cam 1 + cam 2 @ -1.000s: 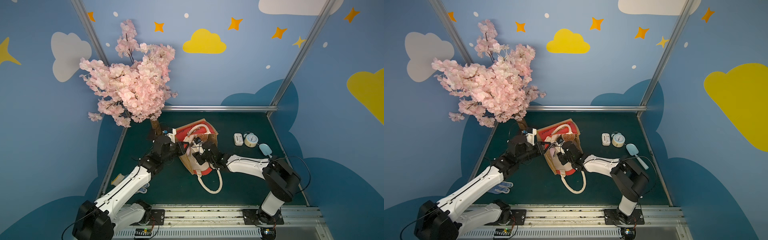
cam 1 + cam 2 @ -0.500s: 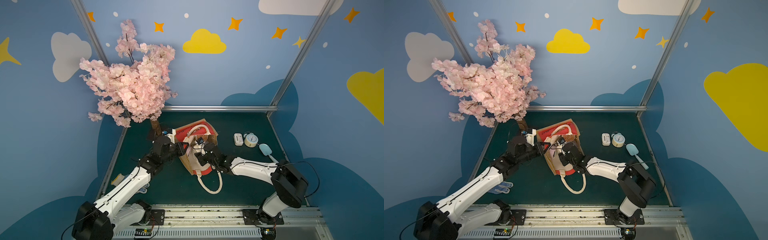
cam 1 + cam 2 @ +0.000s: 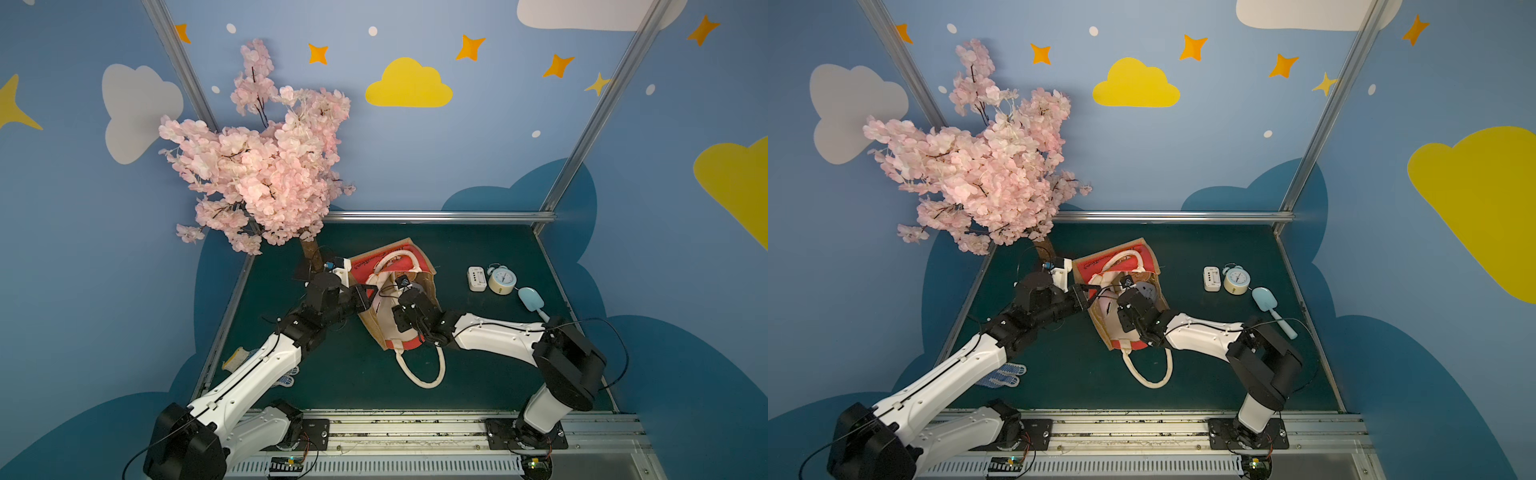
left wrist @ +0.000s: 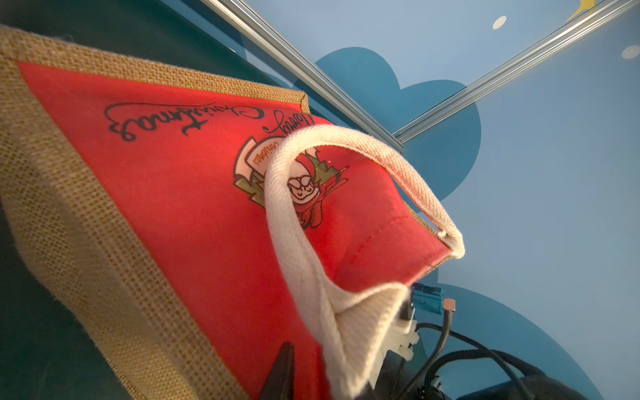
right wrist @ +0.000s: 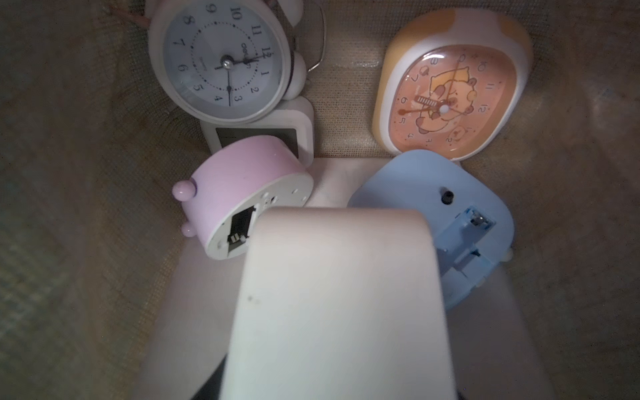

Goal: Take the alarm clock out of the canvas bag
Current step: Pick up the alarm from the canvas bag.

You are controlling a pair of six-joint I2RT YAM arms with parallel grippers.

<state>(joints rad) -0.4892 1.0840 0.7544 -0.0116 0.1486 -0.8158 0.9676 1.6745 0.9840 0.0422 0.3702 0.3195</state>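
The canvas bag (image 3: 409,259) (image 3: 1121,259) lies tilted on the green table, its mouth facing up. Its red panel (image 4: 173,180) fills the left wrist view. My left gripper (image 3: 370,293) (image 3: 1086,295) (image 4: 322,367) is shut on the bag's rim beside a cream handle. My right gripper (image 3: 397,322) (image 3: 1125,320) (image 5: 336,346) reaches down inside the bag, shut on a cream-white boxy alarm clock (image 5: 339,277). Below it lie a white round clock (image 5: 221,62), an orange cartoon clock (image 5: 450,90), a pink clock (image 5: 242,194) and a blue clock (image 5: 433,214).
To the right of the bag on the table are a white digital clock (image 3: 477,278), a pale blue twin-bell clock (image 3: 502,282) and a blue shovel (image 3: 531,301). A pink blossom tree (image 3: 266,166) stands at the back left. A dotted glove (image 3: 1003,374) lies under my left arm.
My right arm's elbow has shifted slightly while its gripper stays inside the bag. The left gripper keeps its hold on the rim.
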